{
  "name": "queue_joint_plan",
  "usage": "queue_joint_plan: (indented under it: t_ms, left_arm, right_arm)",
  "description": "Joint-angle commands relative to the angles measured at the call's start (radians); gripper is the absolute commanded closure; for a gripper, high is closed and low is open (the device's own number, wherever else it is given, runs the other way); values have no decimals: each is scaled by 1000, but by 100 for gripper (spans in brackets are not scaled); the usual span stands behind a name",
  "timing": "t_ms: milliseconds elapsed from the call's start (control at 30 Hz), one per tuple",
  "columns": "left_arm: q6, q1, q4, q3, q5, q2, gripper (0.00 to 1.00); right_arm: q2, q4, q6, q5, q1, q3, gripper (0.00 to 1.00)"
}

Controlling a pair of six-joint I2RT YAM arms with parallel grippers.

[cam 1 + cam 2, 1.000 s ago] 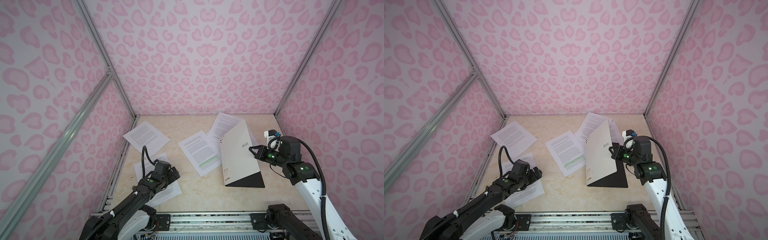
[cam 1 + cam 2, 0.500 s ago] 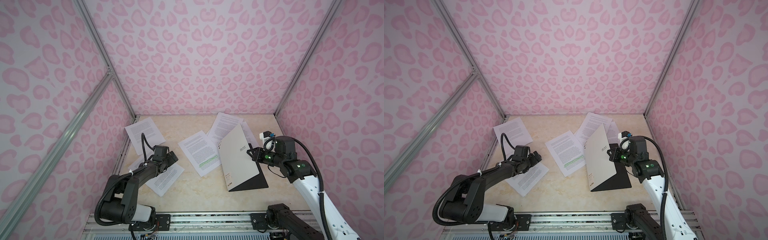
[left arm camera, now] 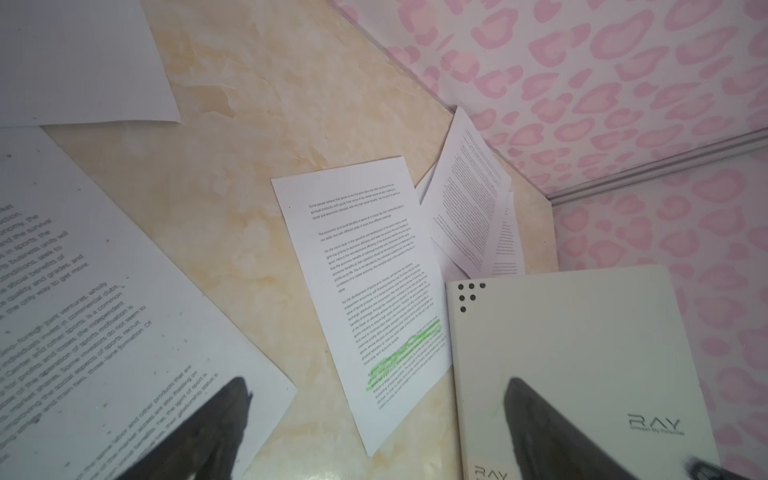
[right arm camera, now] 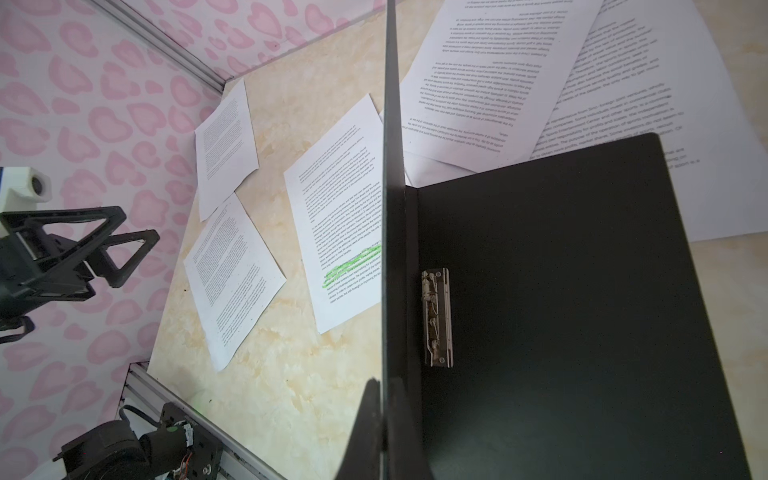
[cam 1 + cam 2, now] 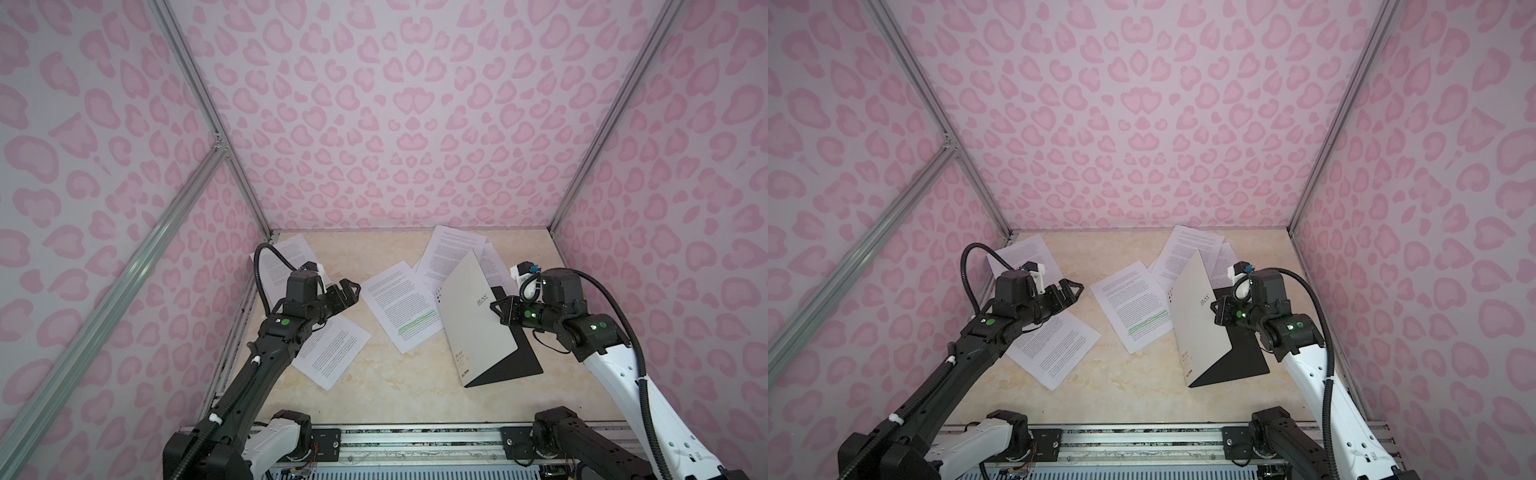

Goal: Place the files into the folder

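Observation:
The folder point(image 5: 473, 320) stands half open at the right, its grey-white "RAY" cover raised and its black back point(image 5: 519, 361) flat on the table. My right gripper point(image 5: 496, 308) is shut on the cover's free edge; the right wrist view shows the cover edge-on point(image 4: 390, 166), the black inside point(image 4: 561, 291) and a metal clip point(image 4: 436, 318). The files lie loose: a green-highlighted sheet point(image 5: 403, 311) mid-table, one sheet point(image 5: 332, 353) under my left arm, one point(image 5: 282, 257) in the far left corner, others point(image 5: 453, 253) behind the folder. My left gripper point(image 5: 349, 291) hovers open and holds nothing.
Pink patterned walls with metal frame posts point(image 5: 257, 216) close in the beige table point(image 5: 395, 390) on three sides. A metal rail point(image 5: 415, 432) with both arm bases runs along the front edge. The highlighted sheet's edge lies close against the folder's raised cover point(image 3: 561, 353).
My left gripper has risen off the near left sheet and moved back and toward the middle, still open; that sheet has shifted. The right gripper has barely moved and holds the folder's cover up about as steeply as before.

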State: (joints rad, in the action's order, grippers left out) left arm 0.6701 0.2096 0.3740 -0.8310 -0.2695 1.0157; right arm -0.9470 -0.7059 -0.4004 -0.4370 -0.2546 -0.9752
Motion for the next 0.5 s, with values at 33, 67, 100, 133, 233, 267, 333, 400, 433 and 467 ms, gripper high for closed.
queue_joint_plan:
  t_ms: [33,67,100,133,233,267,333,400,433,467]
  left_arm:
    - [-116,-1,234,-43,-14,-94,3]
    - [-130,-1,256,-50,-10,-106,3]
    - [-145,-1,278,-57,-7,-119,3]
    - [-155,-1,294,-62,-7,-129,3]
    - [-190,-2,321,-66,-10,-136,3]
    - [-204,-1,330,-68,-10,-134,3]
    - [-232,-1,347,-65,-11,-132,3]
    - [-258,-1,357,-56,-16,-135,3]
    - [-268,-2,359,-50,-16,-138,3]
    - [-277,-1,361,-43,-14,-145,3]
  right_arm:
    - [25,-10,-29,41,-47,-4,100]
    - [33,0,-48,41,-57,5,100]
    - [41,14,-66,43,-71,16,100]
    - [46,24,-84,49,-87,21,100]
    - [67,42,-115,108,-137,37,100]
    - [71,50,-128,129,-149,47,100]
    - [73,74,-157,143,-167,77,100]
    - [75,93,-182,179,-198,104,100]
    - [81,97,-192,205,-213,112,100]
    - [91,100,-205,234,-228,123,100]
